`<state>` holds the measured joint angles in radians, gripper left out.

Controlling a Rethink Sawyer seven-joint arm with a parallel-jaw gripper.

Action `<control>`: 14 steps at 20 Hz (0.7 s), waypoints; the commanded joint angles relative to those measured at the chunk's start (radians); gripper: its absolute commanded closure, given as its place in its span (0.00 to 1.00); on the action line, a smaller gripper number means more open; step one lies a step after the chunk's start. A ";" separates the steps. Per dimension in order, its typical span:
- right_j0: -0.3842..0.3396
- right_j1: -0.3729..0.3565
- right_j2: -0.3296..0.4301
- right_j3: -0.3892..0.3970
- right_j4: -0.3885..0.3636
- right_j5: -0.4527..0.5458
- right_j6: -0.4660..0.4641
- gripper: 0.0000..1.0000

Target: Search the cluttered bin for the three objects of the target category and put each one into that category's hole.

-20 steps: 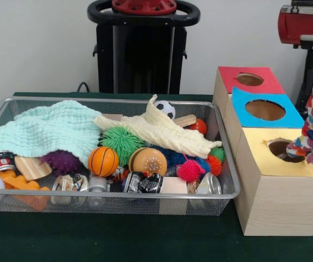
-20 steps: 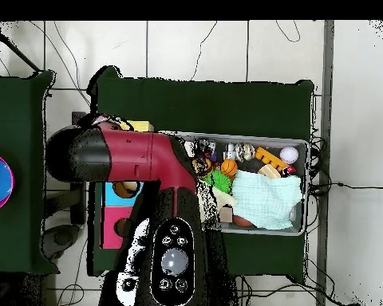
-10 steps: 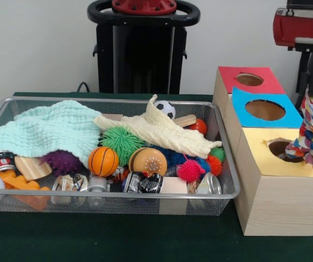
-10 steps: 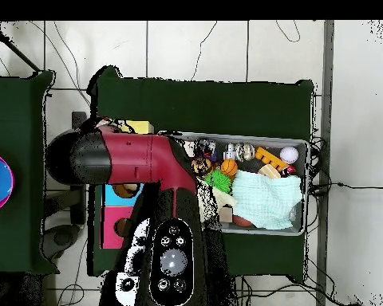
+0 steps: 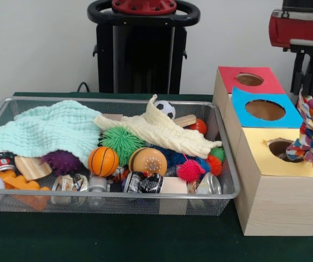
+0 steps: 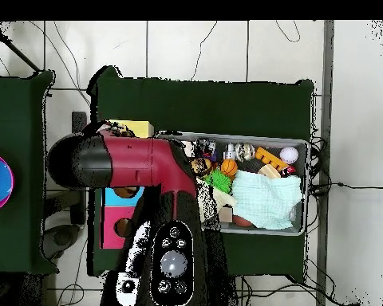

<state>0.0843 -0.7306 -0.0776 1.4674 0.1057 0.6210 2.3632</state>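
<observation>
The multicoloured cloth [image 5: 311,134] was held at its top by the gripper [image 5: 306,90], jaws closed on it – hanging beside the yellow hole [image 5: 282,148] of the wooden box [image 5: 273,199], its lower folds touching the rim. The blue hole [image 5: 265,109] and red hole [image 5: 249,79] lay behind. In the mesh bin [image 5: 145,204] on the desk [image 5: 118,240], a mint cloth [image 5: 47,131] and a cream cloth [image 5: 161,132] were draped over balls.

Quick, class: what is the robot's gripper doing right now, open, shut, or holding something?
Gripper: shut on the colourful cloth, which hangs beside the hole in the yellow-topped box.
</observation>
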 commanded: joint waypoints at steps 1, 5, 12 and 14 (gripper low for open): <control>-0.025 -0.007 0.076 0.111 -0.033 0.139 -0.041 1.00; -0.033 -0.015 0.083 0.123 -0.030 0.137 -0.048 1.00; -0.034 -0.020 0.087 0.122 -0.024 0.151 -0.039 1.00; -0.031 -0.021 0.085 0.121 -0.023 0.160 -0.035 1.00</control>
<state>0.0843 -0.7536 -0.0776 1.4772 0.0997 0.6452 2.3632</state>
